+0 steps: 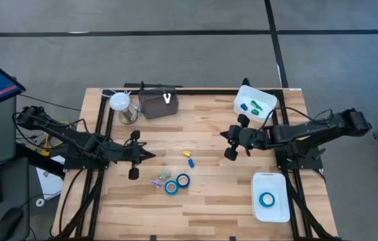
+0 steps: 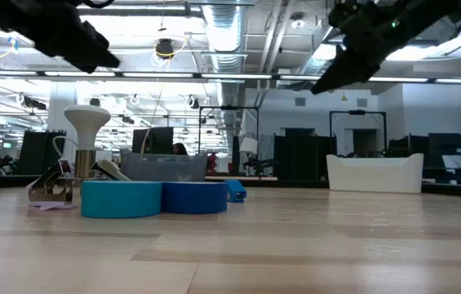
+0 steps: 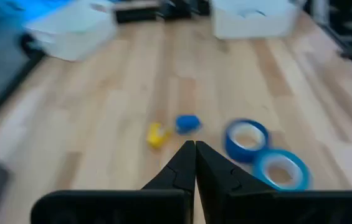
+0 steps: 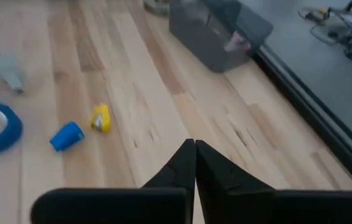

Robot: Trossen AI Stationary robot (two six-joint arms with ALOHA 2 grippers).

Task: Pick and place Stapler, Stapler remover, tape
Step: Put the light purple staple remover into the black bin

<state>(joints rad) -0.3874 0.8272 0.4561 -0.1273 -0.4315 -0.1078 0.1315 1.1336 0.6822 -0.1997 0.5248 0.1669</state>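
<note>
Tape [image 1: 267,199]: one blue roll is already sitting in the white tray [image 1: 271,213] at the near right of the table [image 1: 215,201], while two more rolls [image 1: 177,183] are lying side by side, touching or nearly so, near the table's middle. Small yellow piece [image 1: 188,154] and small blue piece [image 1: 191,161] are lying just beyond them, purplish clutter [image 1: 157,181] just to their left; cannot tell which of these is the stapler or the remover. Right gripper [image 1: 229,144] is hovering right of centre, above the boards, fingers pressed together, holding nothing. Left gripper [image 1: 135,153] is hanging at centre left, fingers also pressed together and empty. A second white bin [image 1: 254,102] with green and blue items is sitting at the far right, a grey box [image 1: 158,104] and a white cup [image 1: 120,102] at the far edge. Risks, judging from here: the two rolls are sitting so close that a closing grip on one is likely nudging or dragging the other; a shut gripper descending without spreading first would just be pushing a roll away; the small pieces nearby could be getting swept off target; a roll gripped by its rim could be slipping during the carry to the tray.
</note>
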